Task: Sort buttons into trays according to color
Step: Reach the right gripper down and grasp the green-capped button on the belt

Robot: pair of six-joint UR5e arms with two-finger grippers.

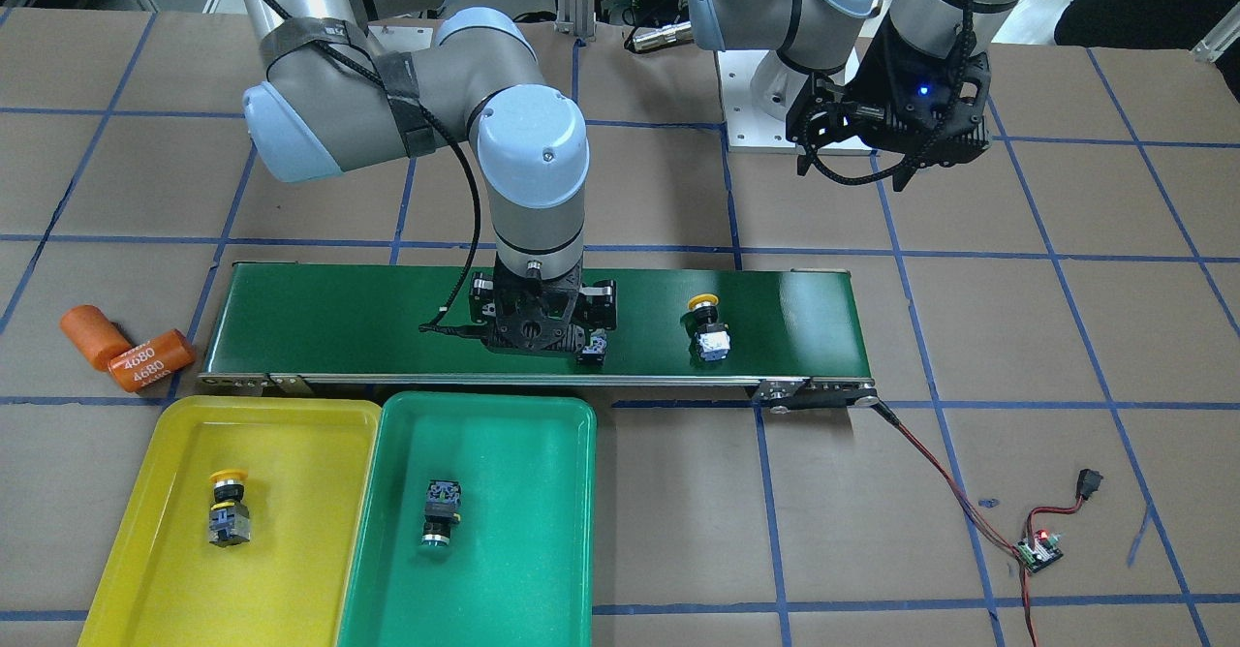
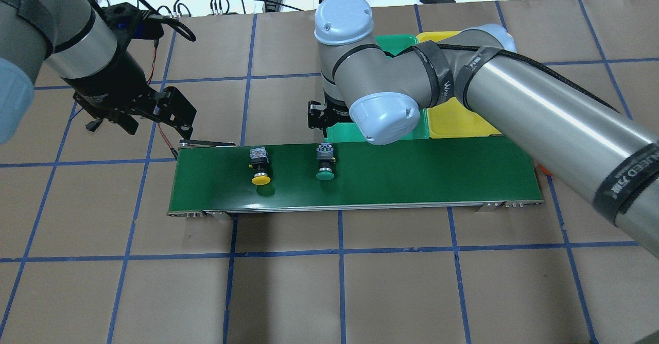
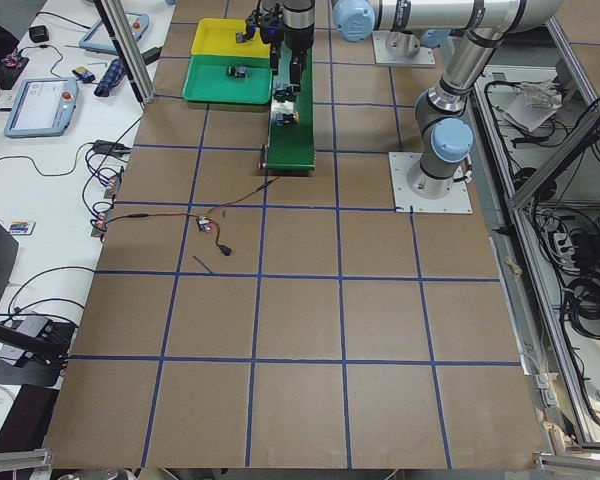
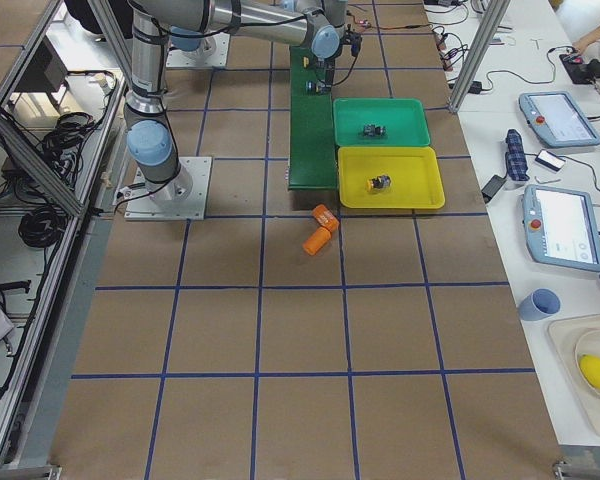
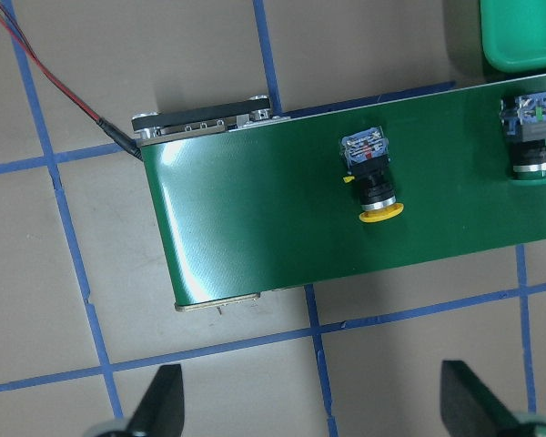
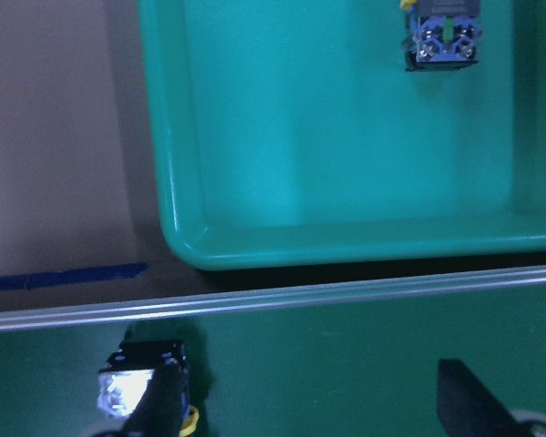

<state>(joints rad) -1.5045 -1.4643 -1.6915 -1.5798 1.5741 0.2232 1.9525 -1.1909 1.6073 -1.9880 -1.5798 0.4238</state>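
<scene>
near the yellow tray [image 1: 271,403], 1 orange cylinder [image 1: 150,360] reads 4680.

Front view: green-capped button [image 1: 593,347] sits mostly under the right gripper [image 1: 539,325], cap hidden. Overhead: right arm [image 2: 540,107] covers most of the green tray [image 2: 399,41] and yellow tray [image 2: 458,122]. Right wrist view: same button cut off at the bottom edge and washed out by glare; tray button [image 6: 444,36] cut off at the top.

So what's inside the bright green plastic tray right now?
One green-capped push button lies on its side in the bright green plastic tray. The front-facing view shows most of its floor, nothing else. Overhead, the right arm covers most of it.
</scene>
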